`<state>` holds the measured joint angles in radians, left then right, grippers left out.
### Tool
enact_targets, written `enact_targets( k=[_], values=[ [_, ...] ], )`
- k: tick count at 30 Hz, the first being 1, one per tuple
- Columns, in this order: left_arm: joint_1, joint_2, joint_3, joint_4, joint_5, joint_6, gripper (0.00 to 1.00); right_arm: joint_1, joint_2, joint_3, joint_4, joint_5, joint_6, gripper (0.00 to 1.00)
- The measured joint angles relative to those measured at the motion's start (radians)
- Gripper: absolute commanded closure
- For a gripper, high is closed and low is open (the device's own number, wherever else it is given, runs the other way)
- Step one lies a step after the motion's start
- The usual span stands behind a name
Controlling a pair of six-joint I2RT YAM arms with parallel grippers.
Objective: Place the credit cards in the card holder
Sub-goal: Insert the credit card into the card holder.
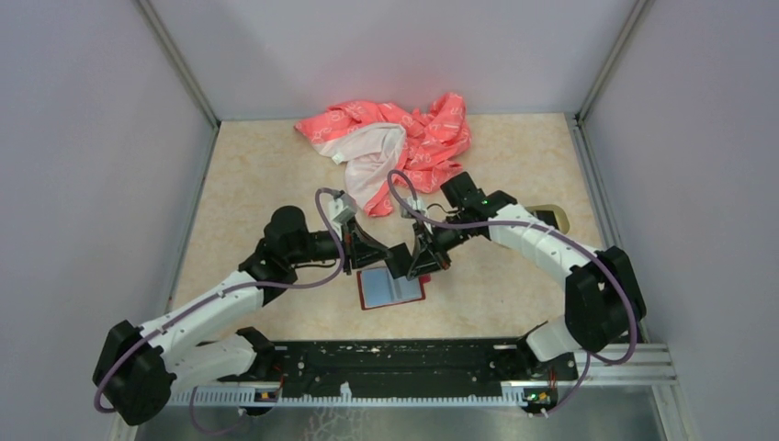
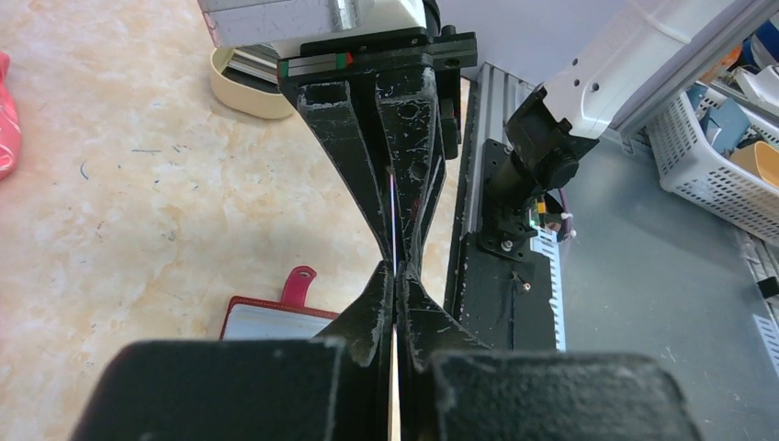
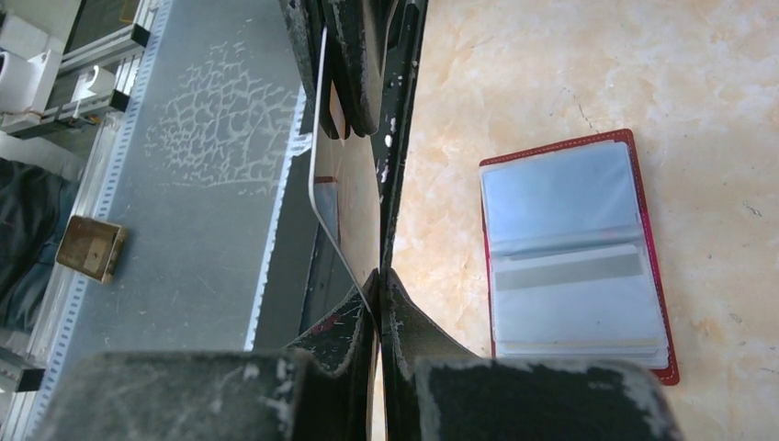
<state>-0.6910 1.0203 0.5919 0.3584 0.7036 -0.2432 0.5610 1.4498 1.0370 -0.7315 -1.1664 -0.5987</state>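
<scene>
From up top, the left gripper (image 1: 384,257) and the right gripper (image 1: 418,260) meet tip to tip in the middle of the table (image 1: 257,184). The card holder (image 1: 390,289) lies open right by them, toward 6 o'clock. A pink cloth (image 1: 404,138) sits bunched up at 12 o'clock. A beige tray (image 1: 554,217) peeks out behind the right arm at 3 o'clock.

From the left wrist, the left fingers (image 2: 367,312) are squeezed tight on a thin credit card (image 2: 393,216), seen from its edge. The right gripper pinches the same credit card from 12 o'clock. A red corner of the card holder shows at 8 o'clock.

From the right wrist, the right fingers (image 3: 413,322) are clamped on the credit card too, and its flat face shows. The card holder lies flat at 3 o'clock, with a striped card (image 3: 570,271) in its grey-blue pocket
</scene>
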Motion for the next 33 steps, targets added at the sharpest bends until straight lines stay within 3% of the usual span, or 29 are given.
enact_targets(
  k=[3, 5, 8, 13, 16, 19, 23, 33],
  values=[
    [0.005, 0.007, 0.000, 0.000, 0.011, -0.014, 1.00, 0.002, 0.001, 0.003, -0.013, 0.014, -0.009, 0.59],
    [0.011, 0.004, -0.007, 0.003, 0.009, -0.036, 1.00, 0.002, 0.001, 0.014, -0.018, 0.039, -0.016, 0.45],
    [0.035, -0.024, -0.062, 0.028, -0.021, -0.095, 1.00, 0.001, -0.010, 0.026, 0.000, 0.117, -0.016, 0.35],
    [0.076, -0.079, -0.310, 0.185, -0.079, -0.324, 1.00, -0.059, -0.123, -0.064, 0.141, 0.195, -0.003, 0.21],
    [0.089, -0.055, -0.457, 0.307, -0.100, -0.484, 1.00, -0.114, -0.177, -0.142, 0.190, 0.175, -0.053, 0.19],
    [0.101, -0.021, -0.542, 0.394, -0.121, -0.604, 1.00, -0.126, -0.155, -0.160, 0.190, 0.161, -0.102, 0.23],
    [0.125, -0.017, -0.546, 0.447, -0.151, -0.686, 1.00, -0.118, -0.110, -0.168, 0.213, 0.200, -0.143, 0.30],
    [0.210, 0.129, -0.523, 0.459, -0.147, -0.735, 1.00, 0.014, -0.053, -0.245, 0.335, 0.423, -0.180, 0.31]
  ],
)
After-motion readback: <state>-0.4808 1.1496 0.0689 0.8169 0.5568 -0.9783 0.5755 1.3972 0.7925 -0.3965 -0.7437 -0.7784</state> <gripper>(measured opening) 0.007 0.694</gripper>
